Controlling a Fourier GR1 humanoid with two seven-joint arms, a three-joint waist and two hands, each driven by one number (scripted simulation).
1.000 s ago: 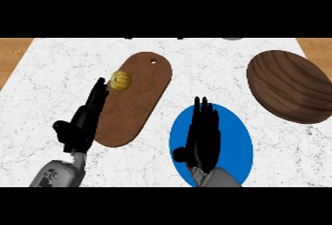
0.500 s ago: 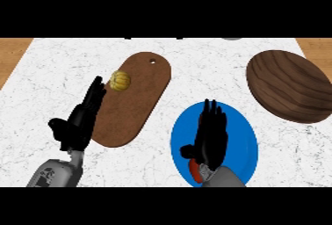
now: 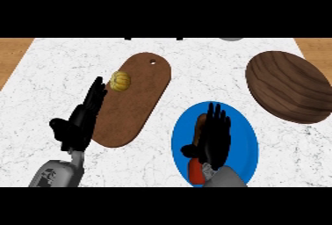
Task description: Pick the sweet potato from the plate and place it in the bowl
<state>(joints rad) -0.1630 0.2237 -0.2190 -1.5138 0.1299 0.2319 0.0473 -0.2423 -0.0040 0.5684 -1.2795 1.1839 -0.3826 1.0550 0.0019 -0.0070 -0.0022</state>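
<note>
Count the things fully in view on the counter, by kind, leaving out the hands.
board: 1
plate: 1
bowl: 1
Vegetables: 3, the sweet potato, an orange-red one on the plate and a small yellow squash
Total: 6

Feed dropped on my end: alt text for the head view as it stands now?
The right hand, fingers straight, is over the blue plate, hiding most of the sweet potato, which shows brown beside the fingers. The left hand rests open along the left side of a wooden cutting board carrying a small yellow vegetable; the wooden bowl sits far right.
</note>
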